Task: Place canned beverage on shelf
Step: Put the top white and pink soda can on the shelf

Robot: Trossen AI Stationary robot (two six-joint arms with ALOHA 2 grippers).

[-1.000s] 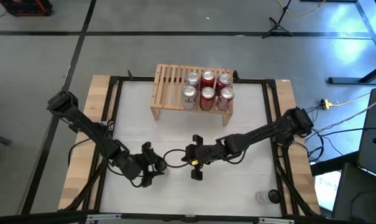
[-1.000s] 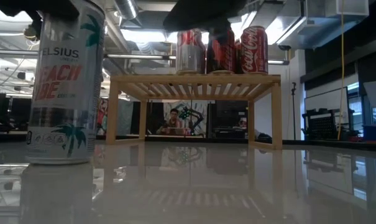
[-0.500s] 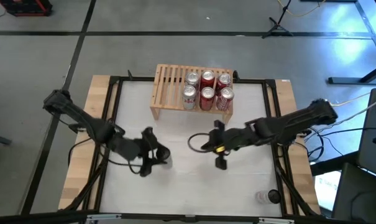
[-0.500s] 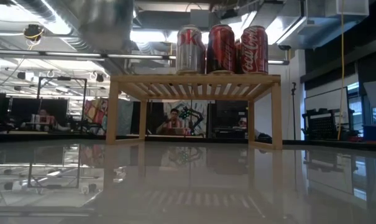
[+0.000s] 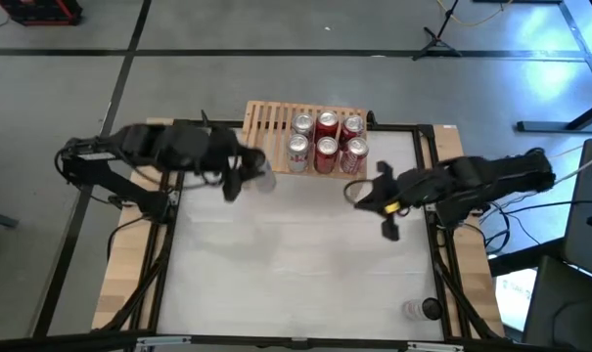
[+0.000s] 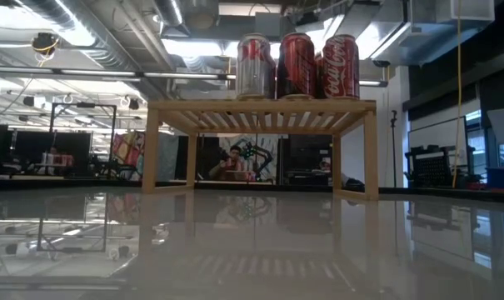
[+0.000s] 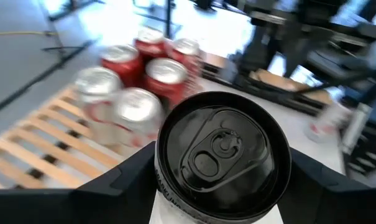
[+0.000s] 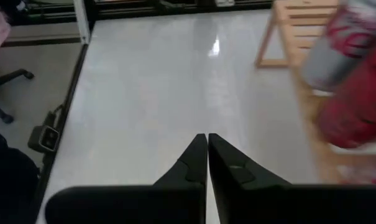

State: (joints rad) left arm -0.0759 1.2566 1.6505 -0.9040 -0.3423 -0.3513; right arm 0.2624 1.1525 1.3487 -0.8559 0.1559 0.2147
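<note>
My left gripper [image 5: 247, 177] is shut on a white can with a black top [image 7: 222, 152]. It holds the can in the air at the near edge of the light-wood shelf [image 5: 269, 125], by the shelf's bare left part. Several red and silver cans [image 5: 325, 142] stand on the shelf's right part; they also show in the low view [image 6: 297, 67]. The held can does not show in the low view. My right gripper [image 8: 207, 140] is shut and empty above the table's right side [image 5: 359, 191]. My left gripper pinches the can's side wall just under the top rim [image 7: 166, 186], with one finger [image 7: 128, 177] on each side. The fingers come from the table's left. The can is lifted clear of the table, its top up.
The white tabletop [image 5: 286, 264] lies between black frame rails. A small clear and dark object [image 5: 420, 309] sits at the near right corner. In the low view a person [image 6: 231, 162] shows in the room behind the shelf.
My left gripper has lifted the can off the table near its front and carried it up and toward the far edge, to the shelf's near side. My right gripper has drawn back toward the table's right and far edges.
</note>
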